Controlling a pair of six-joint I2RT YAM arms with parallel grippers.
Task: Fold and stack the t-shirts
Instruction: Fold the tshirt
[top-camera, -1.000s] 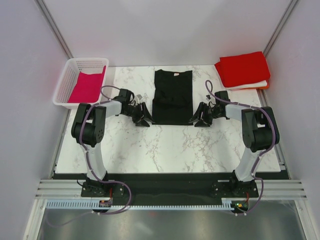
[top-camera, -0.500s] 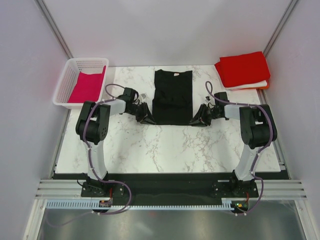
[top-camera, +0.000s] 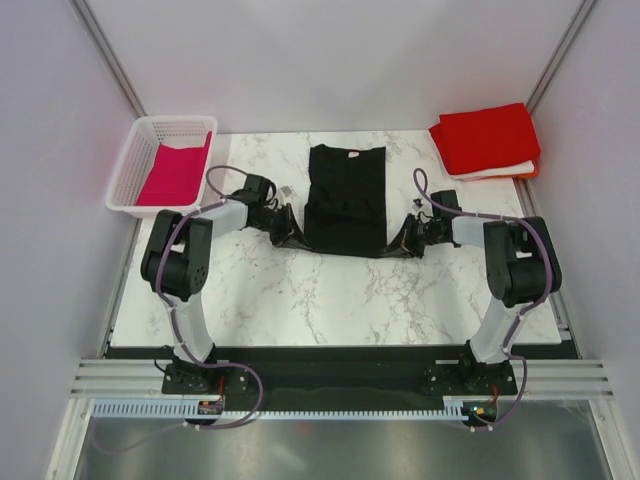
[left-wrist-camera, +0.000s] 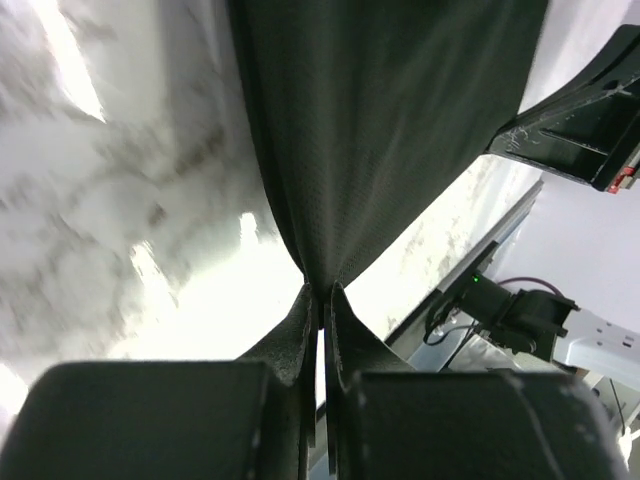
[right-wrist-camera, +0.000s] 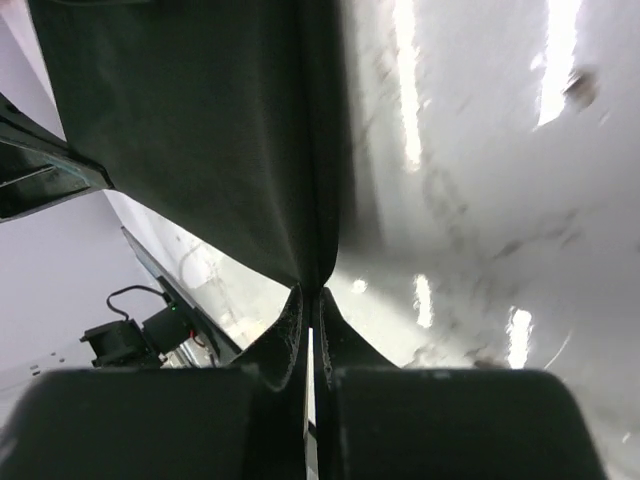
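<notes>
Black t-shirt (top-camera: 346, 200): lies flat in the middle of the counter (top-camera: 300, 290), collar toward the far edge and hem toward the arms. It is folded into a narrow upright rectangle with no sleeves sticking out.

Left hand (top-camera: 291, 237): closed on the near left corner of the black t-shirt. The left wrist view shows the two fingers (left-wrist-camera: 293, 330) pressed together, with a point of black cloth pinched between their tips. From that pinch the fabric fans out and away over the marble.

Right hand (top-camera: 400, 246): closed on the near right corner of the same shirt. In the right wrist view the fingertips meet on a fold of black cloth, which spreads away from them to the left.

Hem: the near edge of the shirt runs between the two hands, and each corner is drawn slightly outward toward its hand.

Arms: both reach forward from their bases and bend inward, the left from the left side and the right from the right, low over the counter.

Magenta t-shirt (top-camera: 172, 175): lies inside the white lattice basket (top-camera: 133, 147) at the far left corner, well apart from the black shirt.

Red t-shirt (top-camera: 487, 137): folded, on top of a pile at the far right corner.

White t-shirt (top-camera: 497, 173): shows as a thin edge under the red one.

Orange t-shirt (top-camera: 535, 170): only a sliver shows at the pile's near right corner.
</notes>
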